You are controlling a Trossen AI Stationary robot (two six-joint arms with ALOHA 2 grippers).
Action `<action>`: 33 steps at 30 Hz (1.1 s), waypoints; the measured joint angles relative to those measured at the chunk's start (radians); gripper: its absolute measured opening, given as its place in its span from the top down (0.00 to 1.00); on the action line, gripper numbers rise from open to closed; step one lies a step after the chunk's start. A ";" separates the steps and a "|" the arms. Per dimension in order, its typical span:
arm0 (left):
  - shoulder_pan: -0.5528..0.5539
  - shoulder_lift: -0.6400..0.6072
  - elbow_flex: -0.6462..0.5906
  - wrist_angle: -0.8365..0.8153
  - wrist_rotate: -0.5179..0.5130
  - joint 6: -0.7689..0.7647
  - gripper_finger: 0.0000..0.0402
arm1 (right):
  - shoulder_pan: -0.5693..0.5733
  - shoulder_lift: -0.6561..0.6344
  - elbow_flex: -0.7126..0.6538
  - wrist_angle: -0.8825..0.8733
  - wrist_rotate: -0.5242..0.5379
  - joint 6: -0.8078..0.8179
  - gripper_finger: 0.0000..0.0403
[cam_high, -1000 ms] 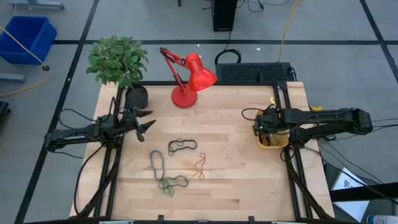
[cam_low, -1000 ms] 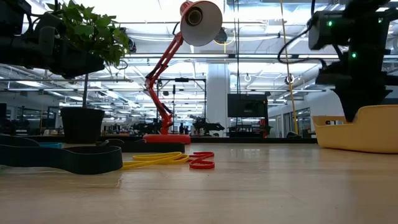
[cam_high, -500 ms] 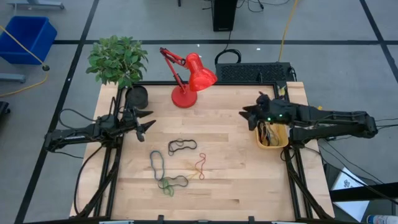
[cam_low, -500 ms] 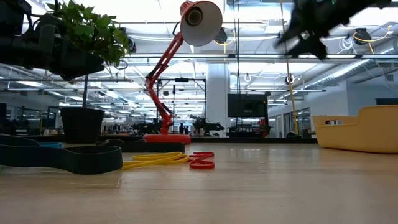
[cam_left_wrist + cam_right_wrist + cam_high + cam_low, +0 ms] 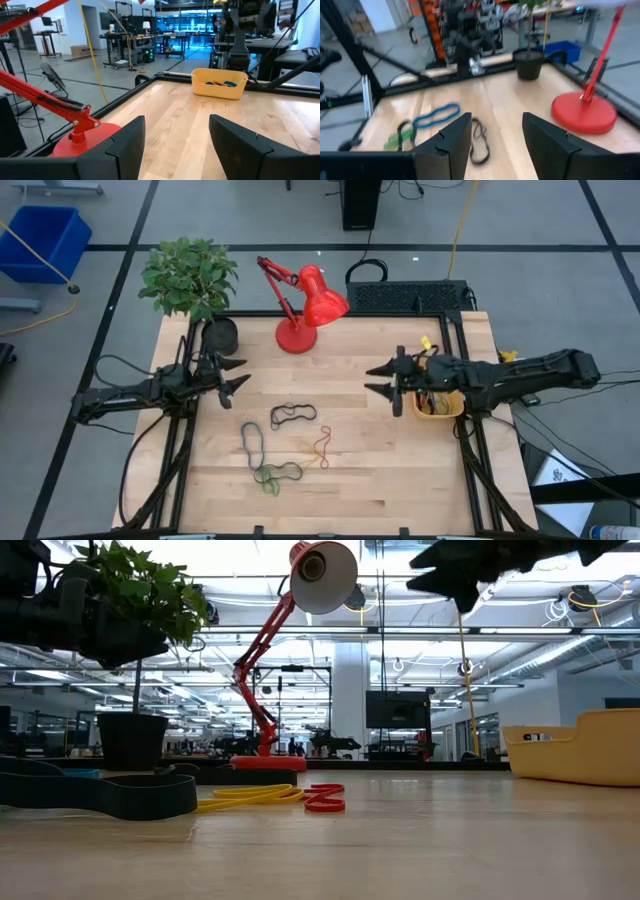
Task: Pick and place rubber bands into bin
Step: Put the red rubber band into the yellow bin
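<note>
right gripper (image 5: 385, 384) hovers wide and empty beside the yellow bin (image 5: 437, 406); left gripper (image 5: 238, 376) waits wide; rubber bands (image 5: 291, 414) lie mid-table (image 5: 360, 470), some in the bin

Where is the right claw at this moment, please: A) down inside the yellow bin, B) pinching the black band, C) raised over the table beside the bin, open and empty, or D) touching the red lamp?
C: the high view shows the right claw open and empty above bare wood just beside the bin, well away from the rubber bands.
</note>
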 joint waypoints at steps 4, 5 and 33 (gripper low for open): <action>0.000 0.000 0.000 0.069 0.007 -0.087 0.43 | 0.023 0.044 -0.019 0.040 0.000 0.003 0.59; 0.000 0.000 0.001 0.096 0.027 -0.098 0.43 | 0.024 0.052 -0.019 0.042 0.000 0.003 0.59; -0.278 1.327 0.767 -0.053 0.066 0.243 0.43 | 0.025 0.030 -0.019 -0.052 0.027 0.084 0.59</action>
